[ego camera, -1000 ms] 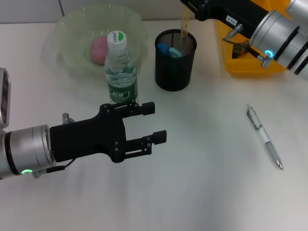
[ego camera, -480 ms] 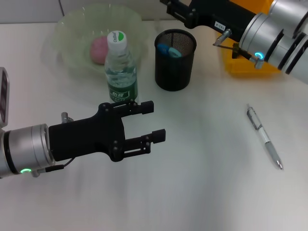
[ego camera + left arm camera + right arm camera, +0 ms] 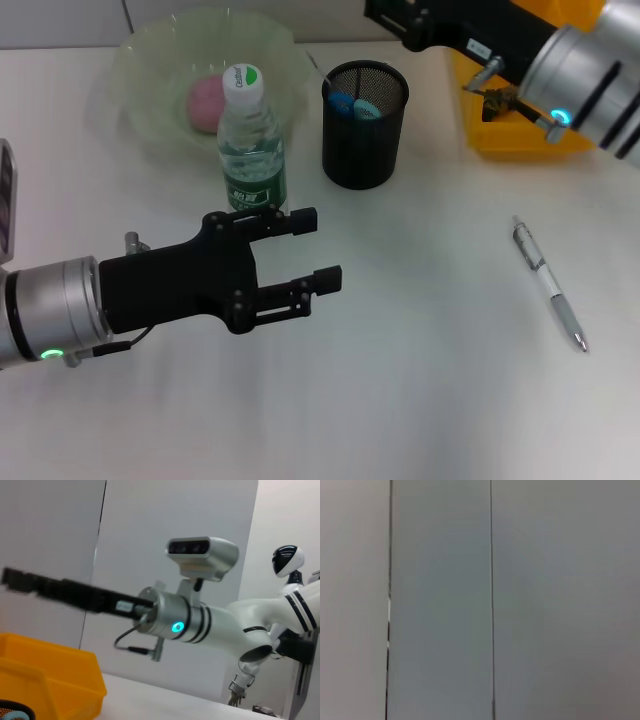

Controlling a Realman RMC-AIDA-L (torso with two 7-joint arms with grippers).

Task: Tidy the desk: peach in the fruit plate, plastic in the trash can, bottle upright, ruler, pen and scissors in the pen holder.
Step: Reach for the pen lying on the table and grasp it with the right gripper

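The white desk (image 3: 400,380) fills the head view. At lower left the left gripper (image 3: 310,250) hangs above it with its two black fingers spread apart and nothing between them, just below the bottle. The right gripper (image 3: 385,12) reaches in from the upper right corner, above and behind the pen holder; its fingertips run off the top edge, so whether they are apart or together cannot be told. In the upper left sits the clear fruit plate (image 3: 150,110) with the pink peach (image 3: 205,100) inside it. The yellow trash can (image 3: 500,135) stands at the upper right, partly hidden by the right arm. The bottle (image 3: 250,140) stands upright just in front of the plate, white cap on top. The black mesh pen holder (image 3: 364,125) is at top centre, with blue scissors handles (image 3: 352,106) showing inside. The pen (image 3: 548,283) lies flat at the right middle, well apart from the holder.
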